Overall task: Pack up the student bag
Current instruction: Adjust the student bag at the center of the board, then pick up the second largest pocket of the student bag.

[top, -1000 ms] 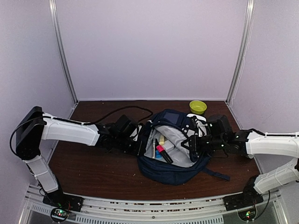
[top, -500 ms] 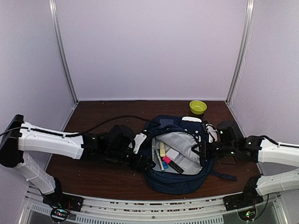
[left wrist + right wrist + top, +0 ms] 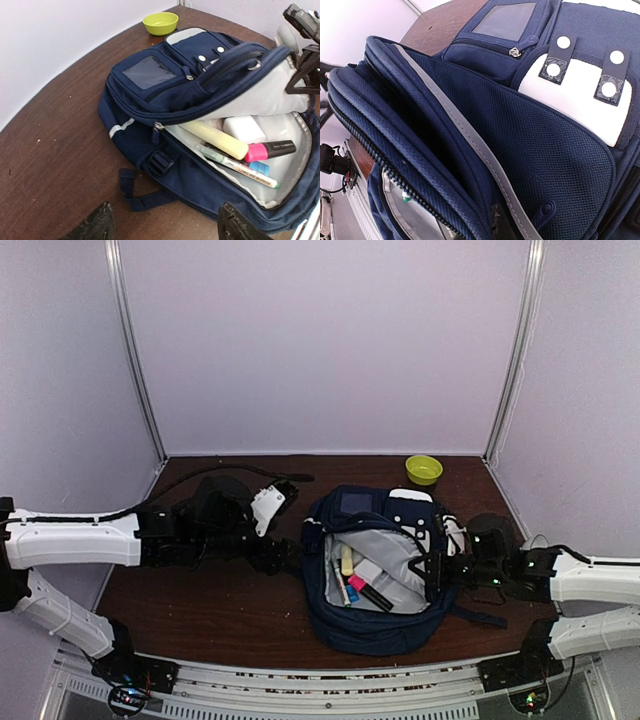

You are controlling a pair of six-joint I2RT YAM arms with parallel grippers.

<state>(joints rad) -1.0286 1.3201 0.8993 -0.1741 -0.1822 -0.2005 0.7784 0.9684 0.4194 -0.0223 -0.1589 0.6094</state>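
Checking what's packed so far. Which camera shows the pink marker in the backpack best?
The left wrist view: the pink marker lies close and uncovered on the grey lining of the backpack. The top view shows it small; the right wrist view shows only backpack fabric.

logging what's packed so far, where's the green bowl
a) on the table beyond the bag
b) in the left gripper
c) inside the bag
a: the green bowl sits on the table near its far edge, outside the student bag.
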